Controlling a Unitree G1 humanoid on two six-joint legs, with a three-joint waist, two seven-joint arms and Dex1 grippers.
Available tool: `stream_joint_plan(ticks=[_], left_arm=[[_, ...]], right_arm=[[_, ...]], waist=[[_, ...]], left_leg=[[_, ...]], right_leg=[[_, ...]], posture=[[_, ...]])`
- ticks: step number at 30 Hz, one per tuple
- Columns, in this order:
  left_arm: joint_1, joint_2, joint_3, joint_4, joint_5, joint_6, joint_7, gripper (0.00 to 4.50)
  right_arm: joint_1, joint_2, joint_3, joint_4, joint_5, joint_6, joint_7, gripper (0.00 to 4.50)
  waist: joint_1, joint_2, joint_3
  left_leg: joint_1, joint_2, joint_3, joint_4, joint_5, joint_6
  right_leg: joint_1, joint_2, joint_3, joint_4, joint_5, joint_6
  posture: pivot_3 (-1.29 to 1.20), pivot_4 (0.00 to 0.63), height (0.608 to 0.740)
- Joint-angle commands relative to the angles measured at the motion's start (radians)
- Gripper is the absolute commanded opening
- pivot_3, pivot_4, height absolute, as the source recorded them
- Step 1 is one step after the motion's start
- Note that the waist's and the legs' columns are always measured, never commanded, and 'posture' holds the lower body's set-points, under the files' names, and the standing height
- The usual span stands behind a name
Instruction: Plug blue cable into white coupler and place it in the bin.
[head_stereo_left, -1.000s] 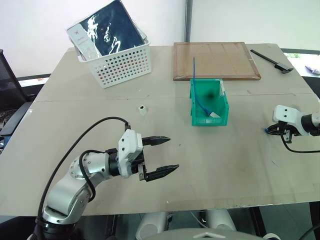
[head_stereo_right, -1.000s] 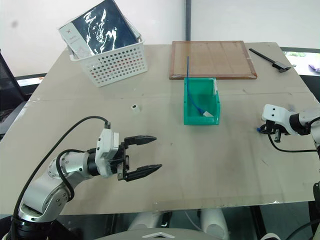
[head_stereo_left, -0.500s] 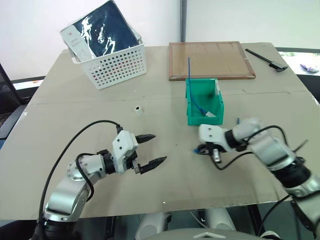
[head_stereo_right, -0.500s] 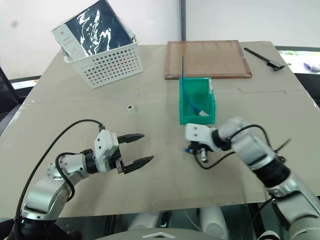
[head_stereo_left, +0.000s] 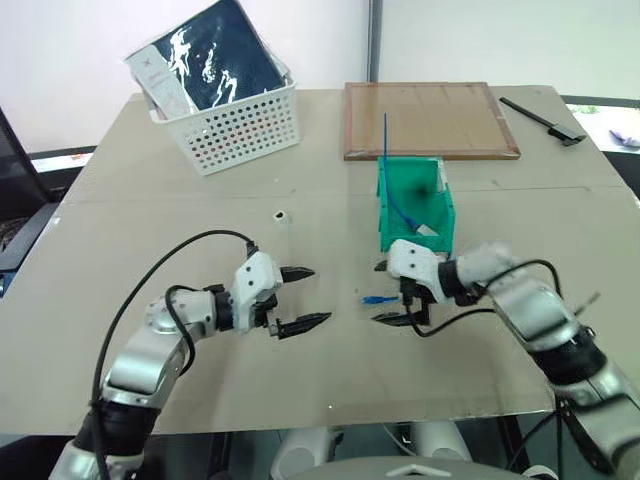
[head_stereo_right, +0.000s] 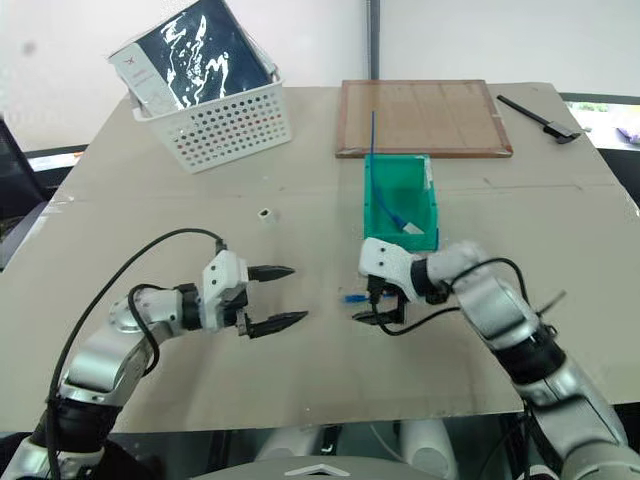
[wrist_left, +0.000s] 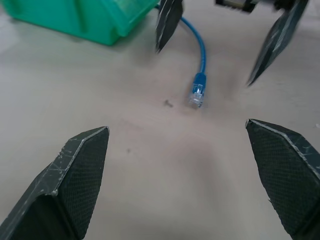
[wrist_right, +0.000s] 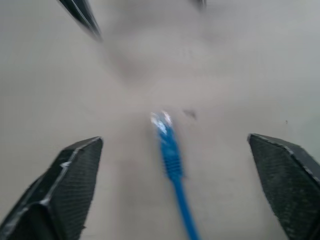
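Right tool (head_stereo_left: 392, 293) swung in from the desk's (head_stereo_left: 200, 210) right edge, now spread over the cable (wrist_left: 199, 90) plug, left tool (head_stereo_left: 298, 298) spread, facing it, coupler (head_stereo_left: 283, 216) upright farther back, bin (head_stereo_left: 415, 205) beyond.

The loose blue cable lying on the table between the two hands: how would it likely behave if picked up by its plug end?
The thin blue cable already curves behind its plug, so it would probably droop and trail. The small clear-tipped plug looks rigid and very light, so it may skid on the smooth tan table if nudged.
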Motion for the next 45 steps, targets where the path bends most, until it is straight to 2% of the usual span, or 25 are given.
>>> stream_joint_plan(ticks=[1, 2, 6, 10, 13, 16, 24, 30, 37, 41, 43, 45], left_arm=[[-0.072, -0.026, -0.052, 0.055, 0.033, -0.039, -0.046, 4.50], [-0.089, -0.033, -0.064, 0.071, 0.041, -0.048, -0.053, 4.50], [-0.172, -0.070, -0.153, 0.176, 0.122, -0.126, -0.101, 4.50], [-0.226, -0.119, -0.189, 0.259, 0.169, -0.172, -0.095, 4.50], [-0.280, -0.164, -0.219, 0.329, 0.209, -0.191, -0.094, 4.50], [-0.313, -0.176, -0.239, 0.383, 0.232, -0.223, -0.124, 3.58], [-0.346, -0.171, -0.259, 0.449, 0.264, -0.288, -0.193, 0.17], [-0.339, -0.204, -0.211, 0.359, 0.139, -0.269, -0.248, 0.08], [-0.425, -0.300, -0.171, 0.236, 0.056, -0.309, -0.225, 0.08], [-0.472, -0.353, -0.146, 0.279, 0.090, -0.391, -0.168, 0.08], [-0.485, -0.370, -0.136, 0.302, 0.110, -0.443, -0.140, 0.00], [-0.494, -0.379, -0.130, 0.315, 0.124, -0.480, -0.116, 0.00]], right_arm=[[0.146, -0.039, -0.178, -0.199, 0.114, 0.000, -0.041, 4.47], [0.184, -0.039, -0.214, -0.227, 0.134, 0.000, -0.063, 4.47], [0.496, 0.001, -0.430, -0.303, 0.127, -0.171, -0.181, 4.47], [0.714, -0.001, -0.487, -0.338, 0.068, -0.325, -0.239, 4.47], [0.818, 0.015, -0.491, -0.373, 0.035, -0.361, -0.301, 4.47], [0.851, 0.035, -0.471, -0.395, 0.024, -0.364, -0.357, 4.50], [0.875, 0.043, -0.432, -0.445, 0.030, -0.312, -0.444, 4.50], [0.851, 0.155, -0.423, -0.524, 0.215, -0.075, -0.567, 4.50], [0.891, 0.258, -0.510, -0.555, 0.541, 0.103, -0.664, 4.50], [0.788, 0.294, -0.513, -0.589, 0.707, 0.144, -0.790, 4.50], [0.731, 0.311, -0.502, -0.579, 0.766, 0.157, -0.860, 3.98], [0.671, 0.338, -0.485, -0.561, 0.810, 0.152, -0.930, 3.98]], waist=[[0.005, 0.000, 0.000], [0.009, 0.000, 0.000], [0.015, 0.000, 0.000], [0.011, 0.000, 0.000], [0.007, -0.001, -0.001], [0.005, -0.001, -0.002], [0.008, -0.001, -0.002], [0.012, -0.001, -0.002], [0.016, -0.001, -0.002], [0.007, -0.001, -0.002], [0.002, 0.000, -0.002], [-0.002, 0.000, -0.002]], left_leg=[[0.000, 0.000, 0.000, 0.000, 0.000, 0.000], [0.000, 0.000, 0.000, 0.000, 0.000, 0.000], [0.000, 0.000, 0.001, 0.000, -0.002, 0.004], [0.002, 0.000, 0.004, 0.000, -0.002, 0.004], [0.003, 0.001, 0.006, 0.001, -0.002, 0.005], [0.005, 0.002, 0.005, 0.002, -0.002, 0.005], [0.005, 0.001, 0.005, 0.002, -0.002, 0.005], [0.004, 0.001, 0.004, 0.002, -0.002, 0.005], [0.003, 0.001, 0.002, 0.002, -0.002, 0.005], [0.004, 0.001, 0.003, 0.004, -0.002, 0.005], [0.004, 0.002, 0.003, 0.004, -0.002, 0.005], [0.004, 0.002, 0.003, 0.004, -0.002, 0.005]], right_leg=[[0.000, 0.000, 0.000, 0.000, 0.000, 0.000], [0.000, 0.000, 0.000, 0.000, 0.000, 0.000], [0.000, 0.000, 0.000, 0.000, 0.000, 0.000], [0.000, 0.000, 0.003, 0.001, 0.000, 0.000], [0.001, 0.002, 0.004, 0.002, -0.001, 0.001], [0.003, 0.002, 0.003, 0.002, -0.002, 0.003], [0.003, 0.002, 0.004, 0.002, -0.001, 0.001], [0.003, 0.001, 0.003, 0.001, -0.001, 0.001], [0.003, 0.001, 0.002, 0.001, 0.000, 0.001], [0.004, 0.001, 0.002, 0.001, 0.000, 0.001], [0.004, 0.002, 0.002, 0.002, -0.001, 0.001], [0.004, 0.003, 0.002, 0.002, -0.001, 0.001]], posture=[[0.00, 0.150, 0.740], [0.00, 0.150, 0.740], [0.00, 0.150, 0.740], [0.00, 0.150, 0.740], [0.00, 0.150, 0.740], [0.00, 0.150, 0.740], [0.00, 0.150, 0.740], [0.00, 0.150, 0.740], [0.00, 0.150, 0.740], [0.00, 0.150, 0.740], [0.00, 0.150, 0.740], [0.00, 0.150, 0.740]])
